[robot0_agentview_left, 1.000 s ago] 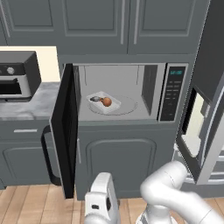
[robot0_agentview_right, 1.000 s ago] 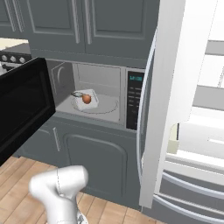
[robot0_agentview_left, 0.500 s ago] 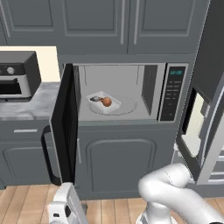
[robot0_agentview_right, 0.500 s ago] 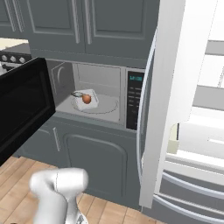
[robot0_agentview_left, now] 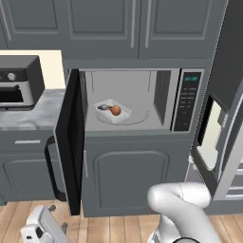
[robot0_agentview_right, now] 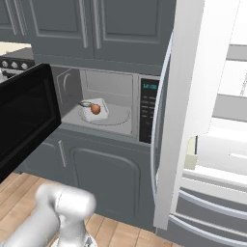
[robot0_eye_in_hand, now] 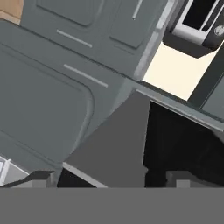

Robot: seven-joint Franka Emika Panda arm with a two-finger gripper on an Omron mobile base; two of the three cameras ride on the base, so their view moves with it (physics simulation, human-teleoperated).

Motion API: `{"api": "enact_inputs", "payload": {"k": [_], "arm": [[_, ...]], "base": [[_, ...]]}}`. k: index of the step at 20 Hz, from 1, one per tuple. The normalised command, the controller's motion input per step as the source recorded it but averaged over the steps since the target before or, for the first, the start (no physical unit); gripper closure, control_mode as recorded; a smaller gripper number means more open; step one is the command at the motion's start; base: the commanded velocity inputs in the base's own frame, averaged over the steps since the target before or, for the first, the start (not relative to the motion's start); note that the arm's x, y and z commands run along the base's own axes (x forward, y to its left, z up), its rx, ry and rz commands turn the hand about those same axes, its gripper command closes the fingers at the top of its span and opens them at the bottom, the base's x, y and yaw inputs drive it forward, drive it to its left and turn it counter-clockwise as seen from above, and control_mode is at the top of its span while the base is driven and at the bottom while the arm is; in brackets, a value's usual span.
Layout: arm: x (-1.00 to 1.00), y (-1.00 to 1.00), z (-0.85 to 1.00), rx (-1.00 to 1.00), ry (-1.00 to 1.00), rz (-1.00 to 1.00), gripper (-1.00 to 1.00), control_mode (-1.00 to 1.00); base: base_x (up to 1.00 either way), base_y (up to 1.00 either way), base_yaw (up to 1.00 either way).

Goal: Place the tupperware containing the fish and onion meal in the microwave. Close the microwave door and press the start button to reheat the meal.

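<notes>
Tupperware [robot0_agentview_left: 110,113] with fish [robot0_agentview_left: 103,107] and onion [robot0_agentview_left: 115,110] sits inside the microwave [robot0_agentview_left: 137,100], whose stiff, light-swinging door [robot0_agentview_left: 70,142] hangs wide at nine o'clock, best pushed near its handle edge by the released end effector [robot0_agentview_left: 39,230].

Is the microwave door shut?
No, the microwave door stands swung wide open, so the tupperware with the onion shows inside the microwave.
</notes>
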Motion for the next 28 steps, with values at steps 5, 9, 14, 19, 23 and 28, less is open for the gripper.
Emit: {"api": "enact_inputs", "payload": {"k": [5,9,14,19,23,28], "arm": [[0.99,1.0,-0.81,-0.12,0.16,0.0,-1.0,-1.0],[1.0,1.0,-0.66,-0.11,0.16,0.0,-1.0,-1.0],[0.25,-0.02,-0.08,-0.02,0.04,-0.17,-1.0,-1.0],[0.03,-1.0,0.16,0.12,0.0,-0.23,-1.0,-1.0],[0.04,-1.0,0.34,0.13,0.0,-0.18,-1.0,-1.0],[-0.02,-1.0,0.48,0.14,-0.04,-0.1,-1.0,-1.0]], "base": [[0.0,0.0,0.0],[0.0,0.0,0.0],[0.0,0.0,0.0],[0.0,0.0,0.0],[0.0,0.0,0.0],[0.0,0.0,0.0]]}}
